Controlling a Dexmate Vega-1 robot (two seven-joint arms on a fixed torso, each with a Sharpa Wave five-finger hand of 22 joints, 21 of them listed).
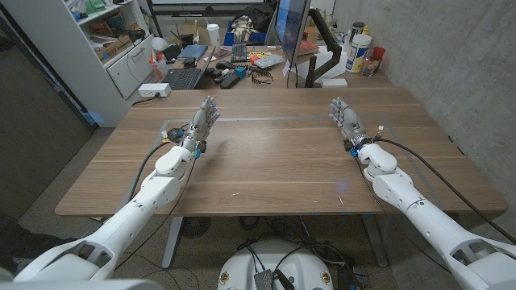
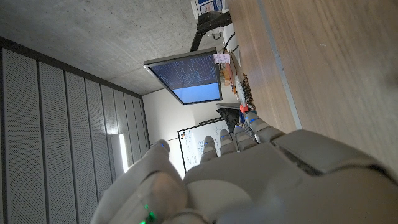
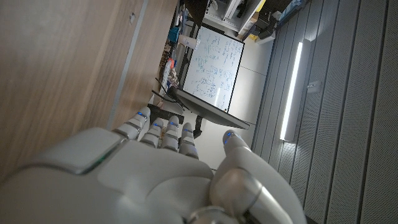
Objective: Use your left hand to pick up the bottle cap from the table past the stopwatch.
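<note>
Above the wooden table [image 1: 274,161] my left hand [image 1: 203,115] is held on its edge at the far left, fingers straight and pointing away, holding nothing. The left wrist view looks along the palm side of that hand [image 2: 249,180] and the tabletop [image 2: 336,68]. A small dark object with coloured bits [image 1: 170,132] lies by my left wrist; I cannot tell what it is. My right hand [image 1: 344,118] is held likewise at the far right, empty, and the right wrist view shows its palm side. A small white speck [image 1: 379,128] sits beside the right wrist.
A pale tape line [image 1: 266,118] runs across the table between the hands. Behind the far edge stands a cluttered desk with a monitor [image 1: 290,28], a laptop [image 1: 184,78] and bottles [image 1: 359,52]. A white shelf unit [image 1: 113,48] is at the back left.
</note>
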